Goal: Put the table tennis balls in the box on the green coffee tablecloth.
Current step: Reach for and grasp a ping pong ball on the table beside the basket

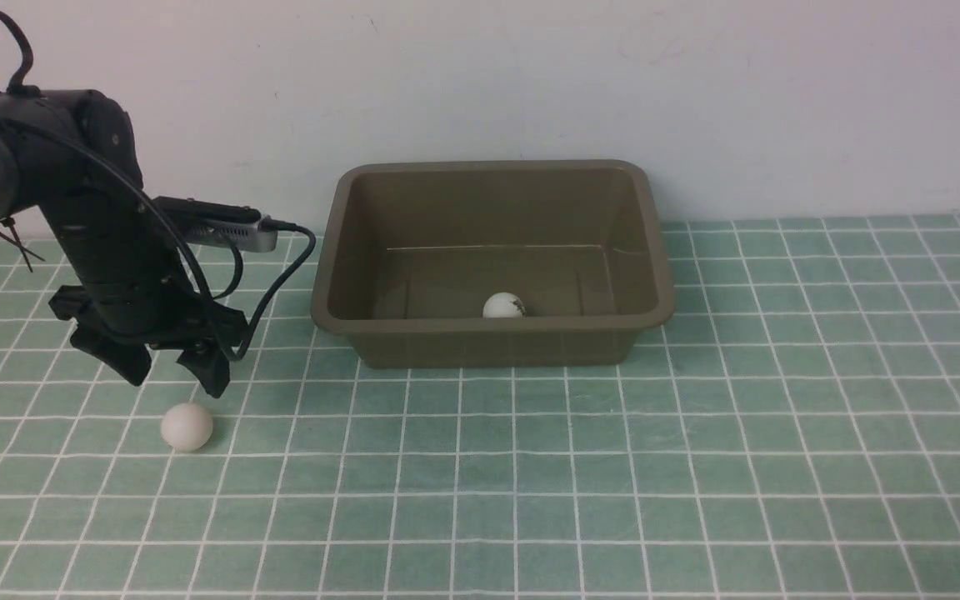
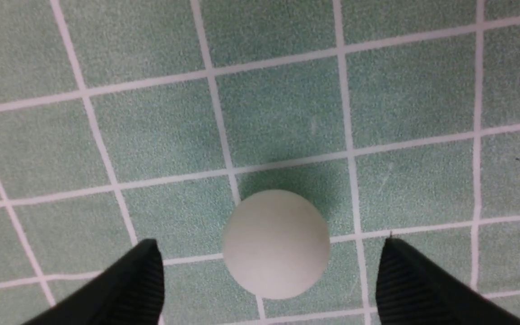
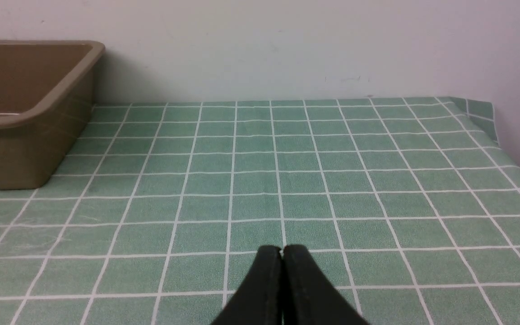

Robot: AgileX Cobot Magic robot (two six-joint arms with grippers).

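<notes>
Black fingers of the left gripper (image 1: pixel 173 379) stood spread wide, empty, just above a plain matte white table tennis ball (image 2: pixel 276 243) lying untouched on the green coffee tablecloth (image 1: pixel 697 458). Farther back, a second ball (image 1: pixel 503 306), dark-marked, sat inside the olive-brown box (image 1: pixel 497 346). The right gripper (image 3: pixel 281 250) was pressed together.

Plain whitish wall (image 1: pixel 697 83) at back, faint scuff marks.
</notes>
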